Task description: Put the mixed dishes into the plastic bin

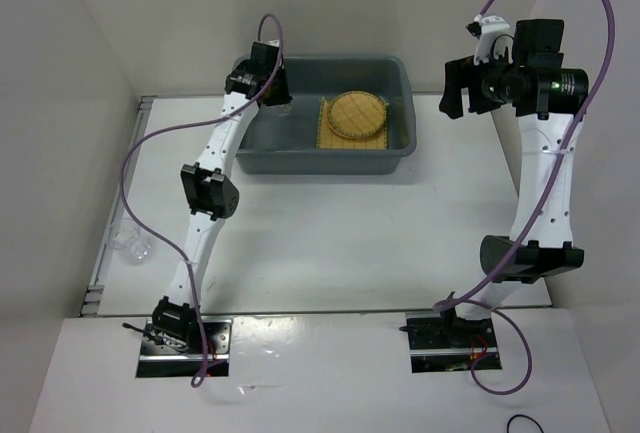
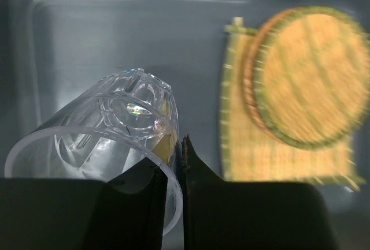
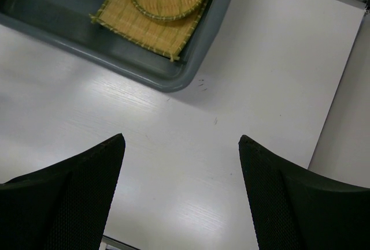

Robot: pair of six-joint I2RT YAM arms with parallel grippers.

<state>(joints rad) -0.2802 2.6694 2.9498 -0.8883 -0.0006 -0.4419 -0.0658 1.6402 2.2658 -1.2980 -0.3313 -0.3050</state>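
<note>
Bin first: plastic bin [image 1: 258,156], dark grey, sits at the far middle of the white tabletop [image 1: 330,243]. Yellow woven mat [image 1: 334,137] lies flat on the bin floor in its right half, and a round woven disc [image 1: 357,113] rests on top of it, toward the far side. Bin's left half holds nothing but the clear cup [image 2: 115,126]. Loose cups [image 1: 131,243], clear and hard to count, sit close together at the left edge of the tabletop, beside the purple cable [image 1: 150,143].

Left arm reaches far over the bin's left half, elbow bent, wrist pointing down. Left tool [image 2: 181,160] is clamped on the clear cup's rim, one finger inside the mouth and one outside. The cup hangs tilted, mouth toward the wrist camera, base toward the bin floor. Cannot tell whether it touches the floor.

Right arm is raised high, right of the bin. Right tool [image 3: 182,192] has its fingers wide apart, holding nothing, over bare tabletop just near of the bin's right corner.
</note>
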